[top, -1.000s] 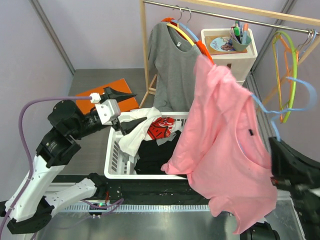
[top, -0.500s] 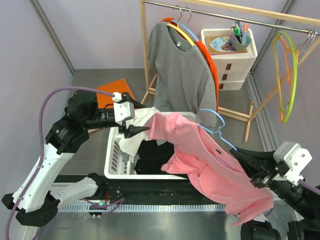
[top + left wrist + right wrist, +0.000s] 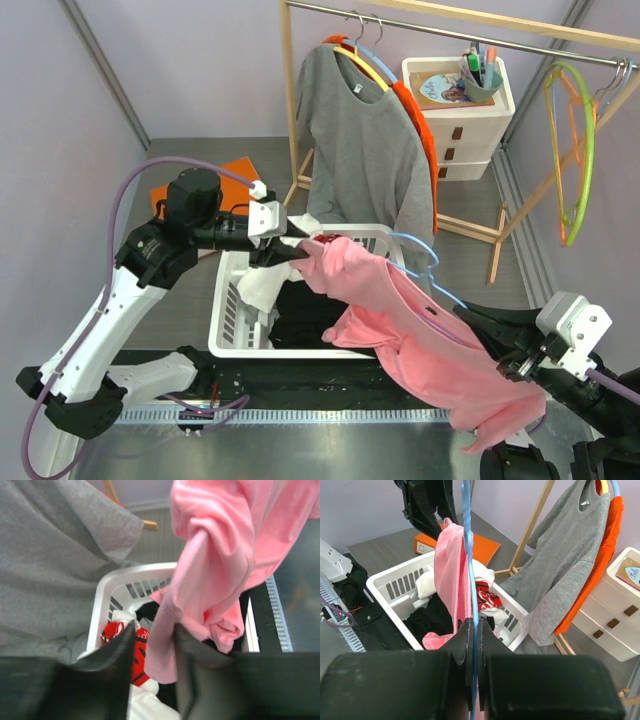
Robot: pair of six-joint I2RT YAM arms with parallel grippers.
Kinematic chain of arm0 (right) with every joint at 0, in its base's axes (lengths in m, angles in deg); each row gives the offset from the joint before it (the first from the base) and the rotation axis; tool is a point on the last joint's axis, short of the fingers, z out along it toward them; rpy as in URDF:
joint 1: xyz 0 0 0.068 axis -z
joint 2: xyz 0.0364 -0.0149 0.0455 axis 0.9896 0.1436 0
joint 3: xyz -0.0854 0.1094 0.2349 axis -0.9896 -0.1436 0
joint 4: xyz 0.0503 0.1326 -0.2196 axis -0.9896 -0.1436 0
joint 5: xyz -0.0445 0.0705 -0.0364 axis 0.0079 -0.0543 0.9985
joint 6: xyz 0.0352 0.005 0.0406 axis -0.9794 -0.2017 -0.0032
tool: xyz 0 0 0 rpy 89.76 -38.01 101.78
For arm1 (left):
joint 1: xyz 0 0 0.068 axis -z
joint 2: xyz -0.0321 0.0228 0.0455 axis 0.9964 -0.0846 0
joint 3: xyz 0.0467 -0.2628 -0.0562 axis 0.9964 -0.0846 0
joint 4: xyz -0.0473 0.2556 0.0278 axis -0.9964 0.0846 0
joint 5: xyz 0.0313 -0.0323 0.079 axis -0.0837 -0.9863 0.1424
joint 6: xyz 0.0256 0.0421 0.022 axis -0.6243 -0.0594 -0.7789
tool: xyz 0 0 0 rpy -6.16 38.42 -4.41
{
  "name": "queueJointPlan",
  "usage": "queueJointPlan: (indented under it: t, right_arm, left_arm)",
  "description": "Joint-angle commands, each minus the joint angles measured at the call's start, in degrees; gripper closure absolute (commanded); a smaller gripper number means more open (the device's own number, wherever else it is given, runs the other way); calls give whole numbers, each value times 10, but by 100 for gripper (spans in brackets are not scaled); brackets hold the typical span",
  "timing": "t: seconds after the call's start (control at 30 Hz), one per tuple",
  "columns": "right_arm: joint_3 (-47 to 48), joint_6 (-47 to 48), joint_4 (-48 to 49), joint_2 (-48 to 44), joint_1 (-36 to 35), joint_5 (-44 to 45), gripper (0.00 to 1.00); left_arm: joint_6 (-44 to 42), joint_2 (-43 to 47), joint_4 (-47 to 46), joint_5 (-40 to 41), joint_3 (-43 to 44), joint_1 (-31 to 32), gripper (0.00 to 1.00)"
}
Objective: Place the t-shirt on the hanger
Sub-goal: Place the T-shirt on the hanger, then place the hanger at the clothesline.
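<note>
The pink t-shirt [image 3: 420,335] stretches from the basket's far rim down toward the near right, draped over the light-blue wire hanger [image 3: 432,285]. My right gripper [image 3: 466,316] is shut on the hanger's wire, which runs straight up between its fingers [image 3: 474,622] with the t-shirt [image 3: 451,565] hanging beside it. My left gripper [image 3: 298,250] is at the t-shirt's upper left end. In the left wrist view a hanging fold of pink cloth [image 3: 165,645] sits between its narrowed jaws [image 3: 154,627], pressed against the right finger [image 3: 190,665].
A white laundry basket [image 3: 228,300] holds dark clothes and a white garment with a red print [image 3: 117,632]. Behind it a wooden rack [image 3: 290,110] carries a grey shirt [image 3: 350,130]. A lime-green hanger [image 3: 586,150] hangs at the right, near a white drawer unit [image 3: 455,115].
The right arm brought the hanger and t-shirt down from high to low over the basket. The left gripper moved right onto the shirt's end and its jaws closed in.
</note>
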Motion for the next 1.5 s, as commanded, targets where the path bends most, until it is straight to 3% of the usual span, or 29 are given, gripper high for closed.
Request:
queueJointPlan:
  t: [0.0, 0.03, 0.1, 0.17, 0.27, 0.43, 0.47, 0.5, 0.53, 0.73, 0.83, 0.93, 1.07, 1.3, 1.47]
  right_arm:
    - [3, 6, -62, -3, -1, 23, 99]
    - [3, 5, -63, -3, -1, 31, 99]
    - [3, 2, -63, -3, -1, 50, 99]
    - [4, 2, -63, -3, -1, 59, 99]
    - [1, 1, -62, -6, -2, 67, 99]
    - [0, -11, -55, -6, -1, 86, 99]
    - [3, -22, -47, -4, -1, 94, 99]
    - [7, -45, -40, -3, -1, 108, 99]
    - [21, -62, -21, -1, -1, 141, 99]
    - [161, -197, 68, 21, -28, 353, 99]
    - [244, -194, 95, 43, -22, 422, 99]
    - [258, -183, 174, 48, -16, 488, 99]
    - [254, -136, 284, 71, -14, 609, 99]
    - [253, 25, 420, 155, -13, 645, 99]
    - [277, 109, 462, 198, -22, 678, 99]
  left_arm:
    - [-17, -6, 55, 26, 24, -3, 89]
    - [-22, -4, 57, 40, 24, -5, 96]
    - [-18, 5, 38, 66, 8, -22, 100]
    - [4, 22, 10, 104, -20, -59, 100]
    - [28, 30, -24, 99, -42, -127, 100]
    - [25, 32, -7, 56, -51, -148, 98]
    - [30, 32, -1, 32, -51, -148, 51]
    - [33, 39, -5, 24, -52, -148, 22]
    - [37, 45, -12, 15, -56, -148, 1]
    - [62, 58, -50, 10, -68, -148, 0]
    - [71, 54, -60, -4, -69, -148, 0]
    - [91, 50, -79, -12, -67, -148, 0]
    - [108, 49, -94, -22, -63, -148, 0]
    - [108, 58, -117, -34, -83, -148, 0]
    - [104, 61, -140, -42, -113, -148, 0]
